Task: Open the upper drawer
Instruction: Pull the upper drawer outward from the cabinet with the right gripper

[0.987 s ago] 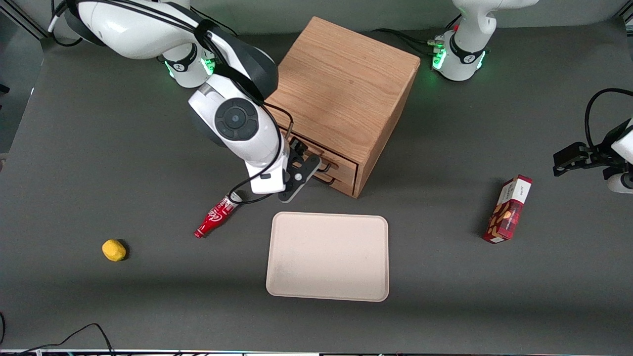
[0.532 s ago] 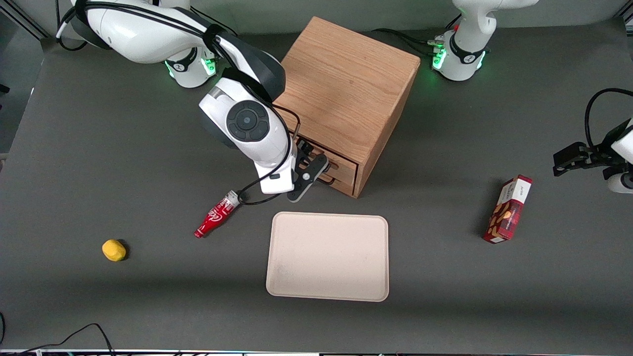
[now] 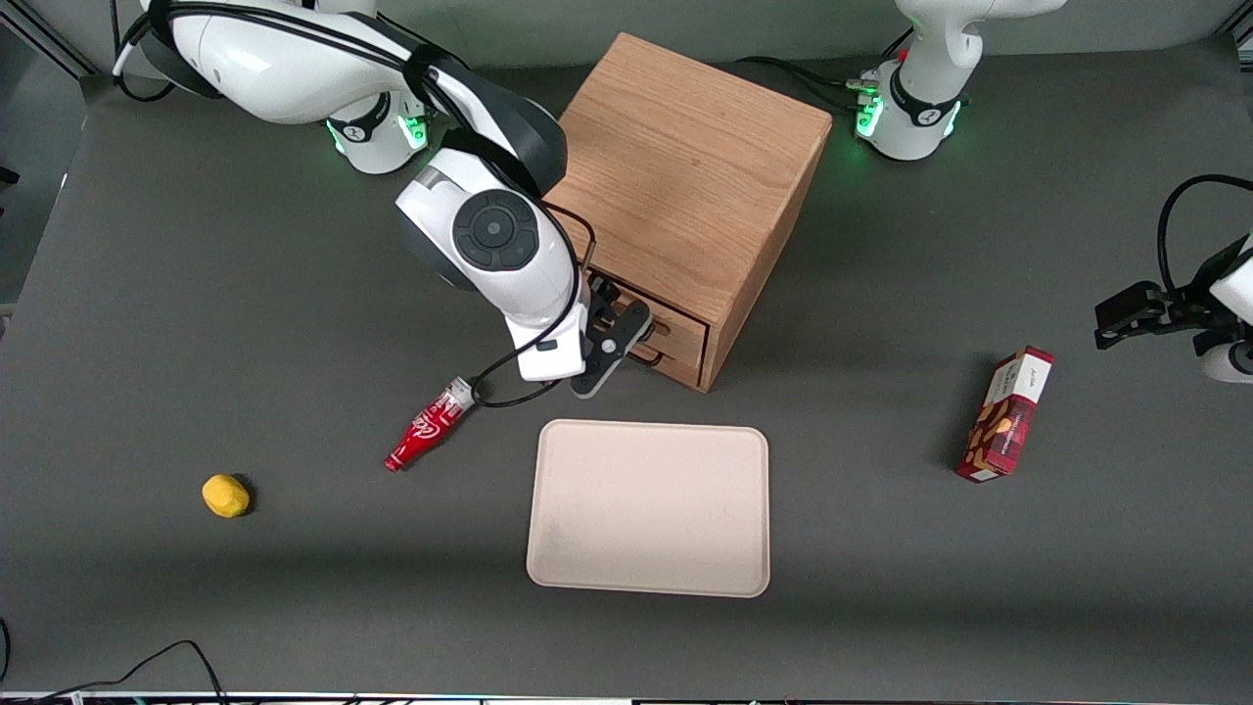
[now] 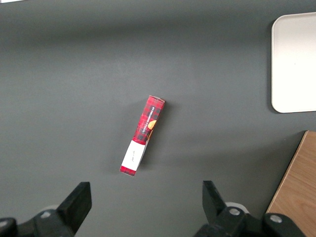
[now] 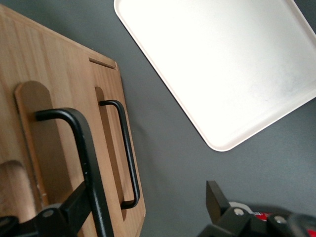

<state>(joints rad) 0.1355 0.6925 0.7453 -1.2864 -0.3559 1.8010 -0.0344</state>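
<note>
The wooden cabinet (image 3: 685, 176) stands in the middle of the table, its front turned toward the working arm's end. The upper drawer (image 3: 683, 336) looks shut, flush with the front. My right gripper (image 3: 626, 338) is right in front of it and open. In the right wrist view the upper drawer's thin black handle (image 5: 85, 158) lies between the gripper's (image 5: 145, 212) jaws, close against one finger (image 5: 69, 215); the second finger (image 5: 217, 202) stands well apart over bare table. The lower drawer's handle (image 5: 127, 148) shows beside it, outside my grip.
A beige tray (image 3: 648, 507) lies nearer the front camera than the cabinet. A small red bottle (image 3: 428, 428) lies just below my wrist. A yellow lump (image 3: 225, 495) sits toward the working arm's end. A red box (image 3: 1008, 413) lies toward the parked arm's end.
My right arm has moved only slightly, keeping the gripper at the drawer handles. It has hardly moved in the last half second. The drawers have not moved.
</note>
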